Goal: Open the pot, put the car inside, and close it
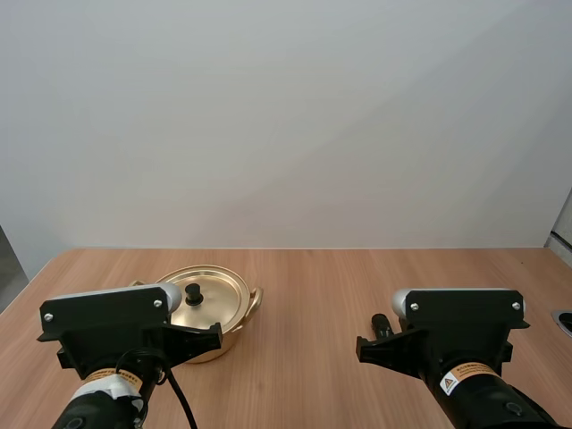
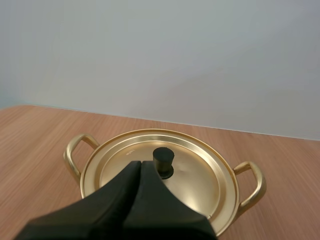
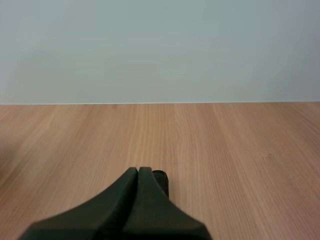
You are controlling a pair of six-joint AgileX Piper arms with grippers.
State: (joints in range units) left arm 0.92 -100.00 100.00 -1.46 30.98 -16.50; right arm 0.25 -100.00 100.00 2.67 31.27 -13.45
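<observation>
**A:** Left gripper (image 2: 140, 162), how do the fingers stand?

**B:** Pressed together into one dark wedge, with nothing between them. The tip is over the near part of the golden lid (image 2: 200, 175), close beside its black knob (image 2: 163, 159). I cannot tell whether it touches the knob.

**A:** And the pot (image 1: 234, 332)?

**B:** It stands upright on the wooden table (image 1: 313, 295), directly ahead of the left arm. The lid is seated flat on the rim, so it is closed. Two looped handles (image 2: 255, 182) stick out, one on each side.

**A:** Right gripper (image 3: 138, 170)?

**B:** Its fingers also lie together as a single wedge and grip nothing. It sits low over bare tabletop, well apart from the pot.

**A:** Where is the car?

**B:** A small dark object (image 3: 161, 181) lies on the table just beyond the right fingertips. In the high view it shows just ahead of the right arm. It is too hidden behind the fingers for me to say what it is, but the tips do not touch it.
</observation>
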